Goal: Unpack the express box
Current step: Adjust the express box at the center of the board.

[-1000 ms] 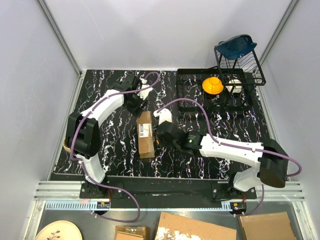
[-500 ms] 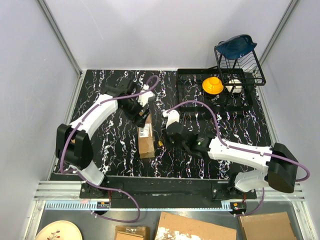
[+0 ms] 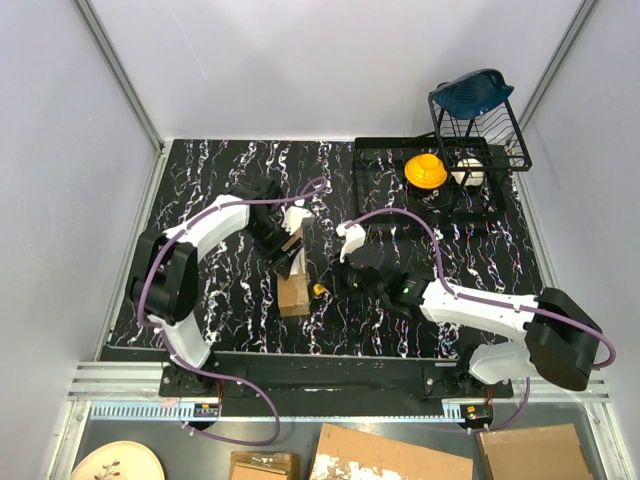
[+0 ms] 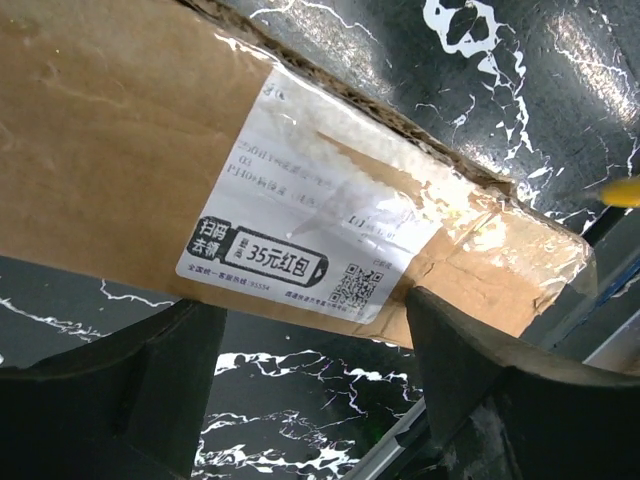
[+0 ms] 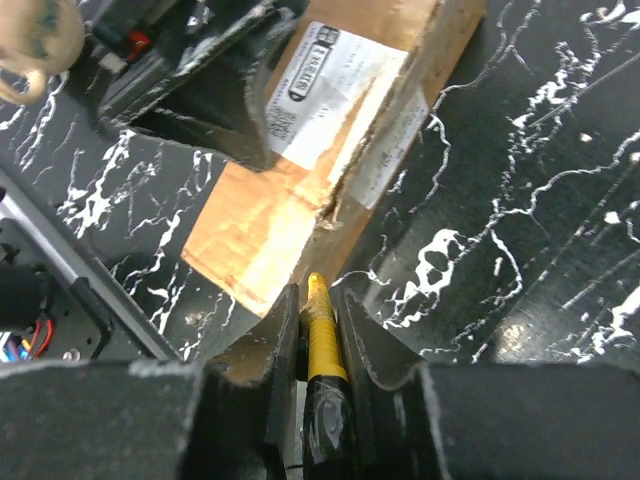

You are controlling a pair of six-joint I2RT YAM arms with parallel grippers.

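left gripper (image 3: pixel 289 243) open wide, lowered over the far half of the box (image 3: pixel 292 290). in the left wrist view, both dark fingers (image 4: pixel 150 390) spread apart at the bottom. carton lying across just past their tips, and a strip of table seen in the gap between, so not clamped on the cardboard. right in front of this hand, the white label (image 4: pixel 300 230) with black print and a qr code. clear tape over it, wrinkled and shiny toward the end of the box.

right gripper (image 5: pixel 318 300) closed on the knife (image 5: pixel 322 335). yellow front part sticking out between the two fingers, black body behind them. tip pointing at the near end of the box, close to a torn edge of the cardboard. touching or only just beside it — cannot tell.

box itself on the black marbled table (image 3: pixel 230 170), a little left of the middle, between the two arms. long side running from near to far, a little turned. brown, with the label on top near the middle.

further out, at the far right corner, a black wire rack (image 3: pixel 356 190) with a yellow round thing (image 3: pixel 425 170) inside and a blue thing (image 3: pixel 473 92) on top. below the near edge of the table — flat cardboard pieces (image 3: pixel 390 460) and part of a plate (image 3: pixel 115 465) at the bottom left.
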